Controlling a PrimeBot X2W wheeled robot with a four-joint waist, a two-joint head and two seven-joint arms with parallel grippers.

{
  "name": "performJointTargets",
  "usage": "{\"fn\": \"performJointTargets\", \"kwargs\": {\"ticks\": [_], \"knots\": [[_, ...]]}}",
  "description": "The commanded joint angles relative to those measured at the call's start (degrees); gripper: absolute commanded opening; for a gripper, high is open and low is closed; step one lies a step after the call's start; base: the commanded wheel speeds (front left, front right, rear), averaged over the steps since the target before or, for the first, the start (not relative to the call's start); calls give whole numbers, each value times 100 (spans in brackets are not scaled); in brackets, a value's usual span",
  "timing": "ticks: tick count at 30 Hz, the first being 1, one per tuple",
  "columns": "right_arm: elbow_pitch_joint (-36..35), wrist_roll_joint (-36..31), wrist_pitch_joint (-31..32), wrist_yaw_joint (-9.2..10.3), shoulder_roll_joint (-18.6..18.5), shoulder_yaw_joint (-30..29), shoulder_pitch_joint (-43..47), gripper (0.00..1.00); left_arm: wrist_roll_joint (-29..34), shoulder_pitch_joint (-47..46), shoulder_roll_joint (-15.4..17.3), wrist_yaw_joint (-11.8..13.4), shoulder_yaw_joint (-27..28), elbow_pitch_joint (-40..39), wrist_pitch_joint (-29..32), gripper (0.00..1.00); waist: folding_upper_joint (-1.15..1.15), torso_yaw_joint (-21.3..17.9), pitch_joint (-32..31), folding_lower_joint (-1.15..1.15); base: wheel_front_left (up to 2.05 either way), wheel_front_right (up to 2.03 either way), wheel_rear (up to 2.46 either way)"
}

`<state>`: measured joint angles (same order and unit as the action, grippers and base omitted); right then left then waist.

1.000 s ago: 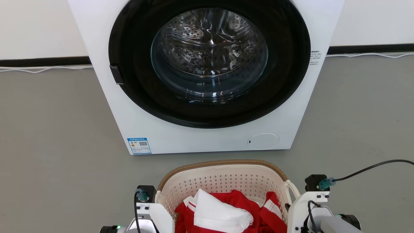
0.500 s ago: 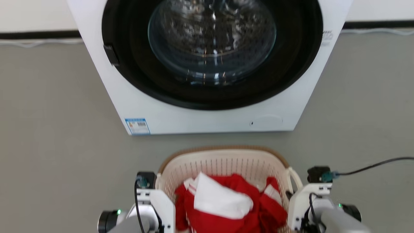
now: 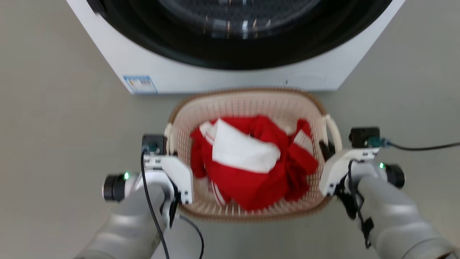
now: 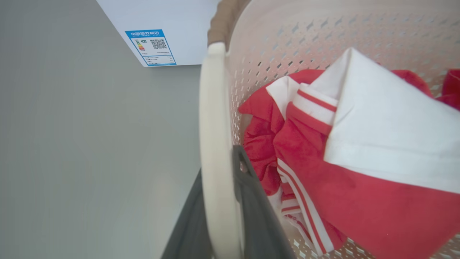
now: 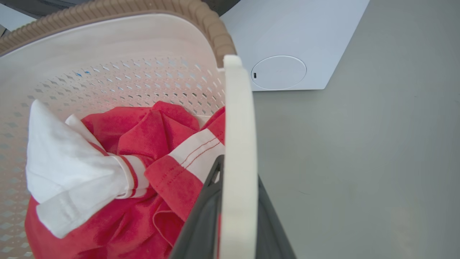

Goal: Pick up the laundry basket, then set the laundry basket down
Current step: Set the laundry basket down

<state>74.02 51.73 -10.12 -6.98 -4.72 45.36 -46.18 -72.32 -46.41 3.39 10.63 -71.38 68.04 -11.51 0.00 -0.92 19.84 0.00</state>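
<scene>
Nearest the robot, two pale forearms reach forward on either side of the laundry basket (image 3: 251, 104), and each ends in a tool closed narrow on a handle. In the left wrist view the left tool (image 4: 219, 169) has its dark fingers (image 4: 251, 201) either side of the white left handle (image 4: 212, 126), pinching it. In the right wrist view the right tool (image 5: 239, 176) clamps the right handle (image 5: 239, 118) the same way. Between the arms the basket sits level with its mouth facing up, holding a heap of red and white clothes (image 3: 251, 169). Its long axis seems to run side to side, from handle to handle, across the robot's front and parallel to the face of the washing machine (image 3: 230, 77). The brown far rim lies just in front of the machine's base, near the blue label (image 3: 140, 83), with grey floor (image 3: 54, 126) on both sides. With both handles gripped, the step in hand looks like the lift or carry. Whether the bottom is clear of the floor I cannot tell. The next move calls for both arms to travel together at the same height, so the basket stays flat and the clothes stay in. It must then be lowered until it rests squarely on the floor, short of the machine, before either tool lets go. Uneven motion could twist a handle out of a narrow pinch.
</scene>
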Motion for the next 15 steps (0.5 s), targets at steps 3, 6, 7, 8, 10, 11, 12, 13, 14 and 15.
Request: {"fn": "performJointTargets", "kwargs": {"ticks": [3,6,7,8,10,11,12,13,14,15], "knots": [[-158,-77,-302,-51,119,64,-316,0,62,-482,-51,86,69,-137,-174,0,0,34,834,0,0,0,0],[-187,-87,-396,-51,34,35,-506,0,98,-728,-51,183,95,-159,-262,0,0,55,1216,0,0,0,0],[-209,-88,-420,-51,3,18,-568,0,113,-809,-51,211,106,-177,-284,0,0,61,1342,0,0,0,0],[-239,-97,-440,-51,-27,8,-628,0,119,-890,-51,242,135,-198,-304,0,0,65,1464,0,0,0,0],[-317,-131,-469,-51,-98,-24,-761,0,178,-1062,-51,313,178,-227,-332,0,0,75,1700,0,0,0,0],[-317,-131,-469,-51,-98,-24,-761,0,178,-1062,-51,313,178,-227,-332,0,0,75,1700,0,0,0,0],[-422,-171,-481,-51,-173,-76,-889,0,257,-1248,-51,380,269,-275,-343,0,0,92,1931,0,0,0,0],[-422,-171,-481,-51,-173,-76,-889,0,257,-1248,-51,380,269,-275,-343,0,0,92,1931,0,0,0,0],[-600,-236,-484,-51,-293,-195,-1000,0,432,-1444,-51,459,423,-367,-345,0,0,121,2162,0,0,0,0],[-698,-299,-484,-51,-361,-252,-1047,0,529,-1519,-51,498,522,-416,-346,0,0,135,2272,0,0,0,0]]}}
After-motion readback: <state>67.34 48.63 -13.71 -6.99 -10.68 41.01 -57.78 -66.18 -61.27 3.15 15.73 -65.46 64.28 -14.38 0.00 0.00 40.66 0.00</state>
